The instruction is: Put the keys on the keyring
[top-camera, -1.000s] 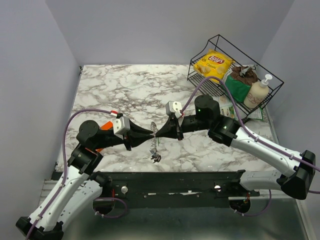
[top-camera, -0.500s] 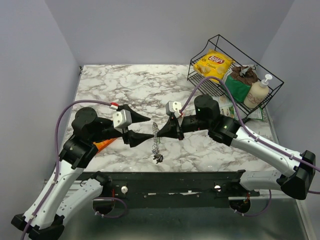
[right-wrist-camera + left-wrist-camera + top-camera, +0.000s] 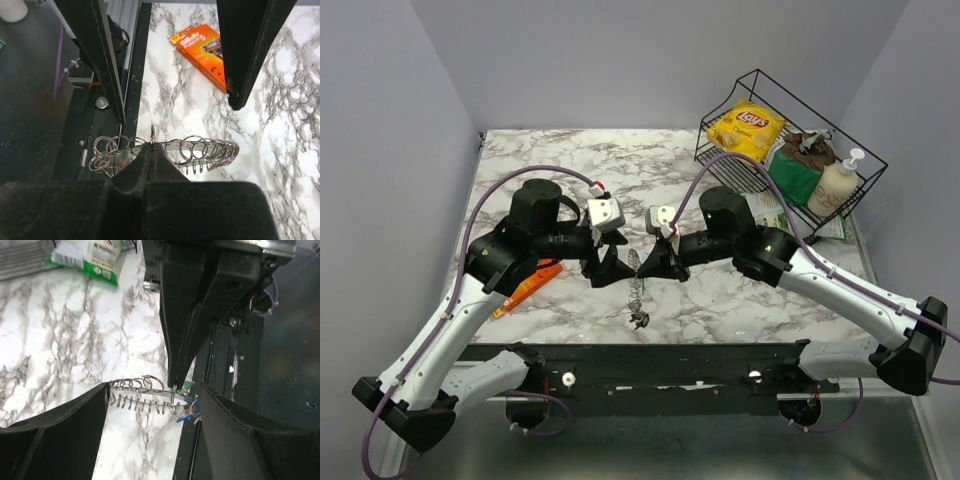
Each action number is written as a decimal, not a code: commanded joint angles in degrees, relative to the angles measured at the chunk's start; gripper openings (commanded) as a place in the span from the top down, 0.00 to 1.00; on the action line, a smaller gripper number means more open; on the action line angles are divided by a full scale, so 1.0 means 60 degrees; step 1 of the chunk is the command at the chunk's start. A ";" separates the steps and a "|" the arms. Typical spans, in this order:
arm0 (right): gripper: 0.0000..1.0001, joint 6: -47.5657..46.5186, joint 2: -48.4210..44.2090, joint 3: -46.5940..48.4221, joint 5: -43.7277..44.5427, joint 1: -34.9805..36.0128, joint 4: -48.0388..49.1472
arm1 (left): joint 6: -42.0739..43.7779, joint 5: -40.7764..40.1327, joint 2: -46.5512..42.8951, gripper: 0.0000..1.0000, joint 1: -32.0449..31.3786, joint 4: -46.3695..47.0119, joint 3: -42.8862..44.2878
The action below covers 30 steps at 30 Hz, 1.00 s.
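Shows keyring (image 3: 142, 395) pinched in pressed-together right jaws, hung over bench (image 3: 60, 330); lies with long axis crosswise between spread left jaws, keys (image 3: 190, 412) bunched at near end.

White shells on long links of left arm (image 3: 440, 345) and right arm (image 3: 840, 290); black joint housings, black end blocks at bases. Small dark screw dots on white shells. Purple cable (image 3: 495, 190) looped along each arm. Pale grey camera block (image 3: 605, 213) at each wrist. Matte black left gripper (image 3: 605, 268) and right gripper (image 3: 642, 268); fingers (image 3: 55, 435) wedge-shaped, tapering to narrow tips.
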 commanded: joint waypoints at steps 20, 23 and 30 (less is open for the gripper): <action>0.99 -0.0419 0.0212 0.0393 -0.0631 -0.0359 -0.1251 | 0.0561 -0.1450 0.1043 0.45 -0.1572 -0.1158 0.0301; 0.99 -0.0419 0.0182 0.0379 -0.0616 -0.0388 -0.1236 | 0.0517 -0.1552 0.1058 0.49 -0.1631 -0.0982 0.0198; 0.99 -0.0448 0.0080 0.0335 -0.0558 -0.0432 -0.1222 | 0.0619 -0.1845 0.1116 0.53 -0.1674 -0.0923 0.0096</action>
